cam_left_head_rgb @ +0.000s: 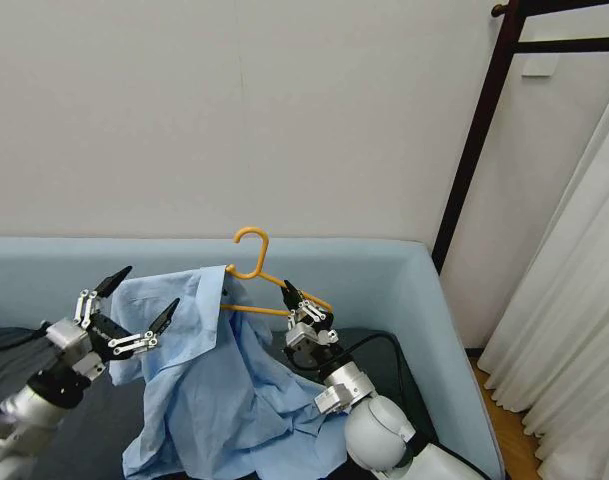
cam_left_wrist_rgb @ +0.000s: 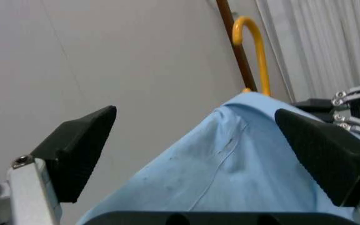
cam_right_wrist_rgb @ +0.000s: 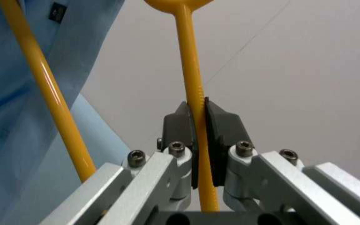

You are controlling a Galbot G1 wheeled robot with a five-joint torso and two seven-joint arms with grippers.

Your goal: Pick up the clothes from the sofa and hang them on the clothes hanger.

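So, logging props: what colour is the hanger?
The hanger is orange-yellow; right wrist view shows best.

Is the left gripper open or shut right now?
Open: the left gripper has its fingers spread wide apart at the blue shirt.

The shirt [cam_left_head_rgb: 199, 390] drapes over the left side of the hanger [cam_left_head_rgb: 255, 273], above the sofa [cam_left_head_rgb: 384, 275]. A stand [cam_left_head_rgb: 473, 150] rises behind its right end.

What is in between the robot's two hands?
The blue shirt, draped on the yellow hanger, hangs between the open left gripper and the right gripper, which grips the hanger. The head view shows it.
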